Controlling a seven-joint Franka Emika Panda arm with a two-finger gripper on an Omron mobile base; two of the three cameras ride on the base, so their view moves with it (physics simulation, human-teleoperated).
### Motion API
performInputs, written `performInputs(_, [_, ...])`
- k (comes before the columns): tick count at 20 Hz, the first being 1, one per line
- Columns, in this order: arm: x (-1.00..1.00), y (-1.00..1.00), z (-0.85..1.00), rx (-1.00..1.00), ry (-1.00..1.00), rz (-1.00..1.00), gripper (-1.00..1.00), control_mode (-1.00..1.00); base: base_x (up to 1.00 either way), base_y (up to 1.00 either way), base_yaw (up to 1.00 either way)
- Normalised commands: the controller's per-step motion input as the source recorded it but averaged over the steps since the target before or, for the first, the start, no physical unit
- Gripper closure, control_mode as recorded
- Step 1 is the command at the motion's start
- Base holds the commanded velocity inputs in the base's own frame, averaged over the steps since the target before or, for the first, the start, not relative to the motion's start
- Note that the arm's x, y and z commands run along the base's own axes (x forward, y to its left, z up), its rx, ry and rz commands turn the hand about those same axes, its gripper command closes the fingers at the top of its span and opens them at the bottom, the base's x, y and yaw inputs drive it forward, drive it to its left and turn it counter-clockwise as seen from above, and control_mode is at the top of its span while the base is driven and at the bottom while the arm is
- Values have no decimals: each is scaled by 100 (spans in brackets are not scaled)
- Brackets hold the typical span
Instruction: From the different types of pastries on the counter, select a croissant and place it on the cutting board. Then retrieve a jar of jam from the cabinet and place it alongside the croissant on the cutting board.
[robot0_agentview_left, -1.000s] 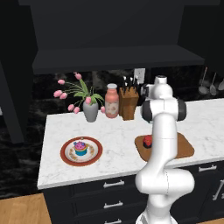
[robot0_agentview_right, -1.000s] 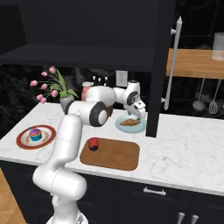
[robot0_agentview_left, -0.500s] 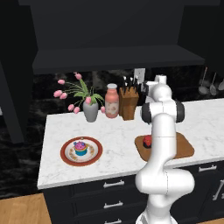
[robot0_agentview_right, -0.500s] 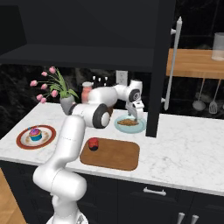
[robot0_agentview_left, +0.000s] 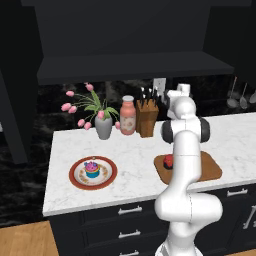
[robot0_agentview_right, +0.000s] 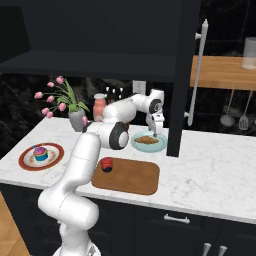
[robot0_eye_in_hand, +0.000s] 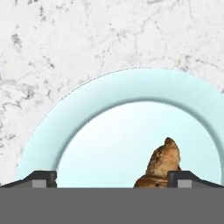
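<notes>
The golden-brown croissant (robot0_agentview_right: 146, 140) lies on a round light blue plate (robot0_agentview_right: 135, 146) at the back of the counter. My gripper (robot0_agentview_right: 154, 132) hangs just above it, pointing down and open. In the hand view the croissant (robot0_eye_in_hand: 160, 168) sits close to the right fingertip (robot0_eye_in_hand: 187, 178), its lower part cut off, and the gripper (robot0_eye_in_hand: 111, 177) holds nothing. The brown cutting board (robot0_agentview_right: 135, 177) lies nearer the counter's front, with the small red jar of jam (robot0_agentview_right: 106, 163) on its left end. The same board (robot0_agentview_left: 212, 169) and jar (robot0_agentview_left: 168, 161) appear in the left base view.
A cupcake (robot0_agentview_right: 41, 152) rests on a red-rimmed plate (robot0_agentview_right: 26, 160) at the left. A vase of pink tulips (robot0_agentview_right: 76, 118), a pink bottle (robot0_agentview_right: 100, 106) and a knife block (robot0_agentview_left: 147, 118) line the back wall. An open dark cabinet door (robot0_agentview_right: 180, 75) stands right of the blue plate.
The hand has turned and risen a little over the blue plate. The croissant, jar and board have not moved.
</notes>
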Motion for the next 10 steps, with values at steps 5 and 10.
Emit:
performInputs(5, [-4,0,0,0,1,-21,-100,-100,0,0,0])
performInputs(10, [-22,2,-1,2,3,-18,-100,-100,0,0,0])
